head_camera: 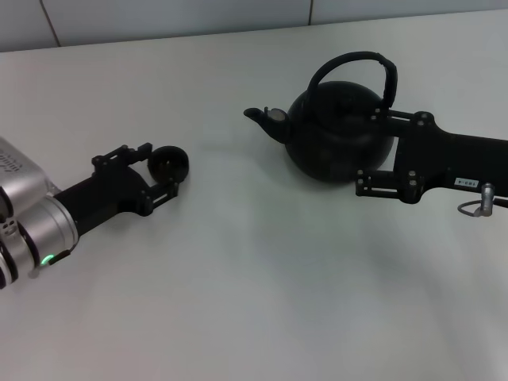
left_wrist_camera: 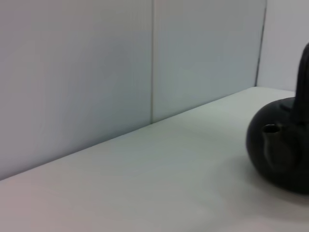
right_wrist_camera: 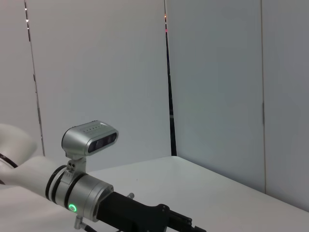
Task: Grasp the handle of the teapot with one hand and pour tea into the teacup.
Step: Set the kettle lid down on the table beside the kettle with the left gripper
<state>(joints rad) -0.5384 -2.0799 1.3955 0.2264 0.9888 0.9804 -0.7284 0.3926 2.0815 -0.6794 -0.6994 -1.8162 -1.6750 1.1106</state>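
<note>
My left gripper lies low at the left of the white table, its fingers spread around the teacup, which sits between them. Well to the right stands the teapot, spout pointing left, its arched handle upright and free. My right gripper reaches in from the right, fingers spread above the right part of the pot's body. Bare table lies between cup and pot; the wall runs along the far edge.
</note>
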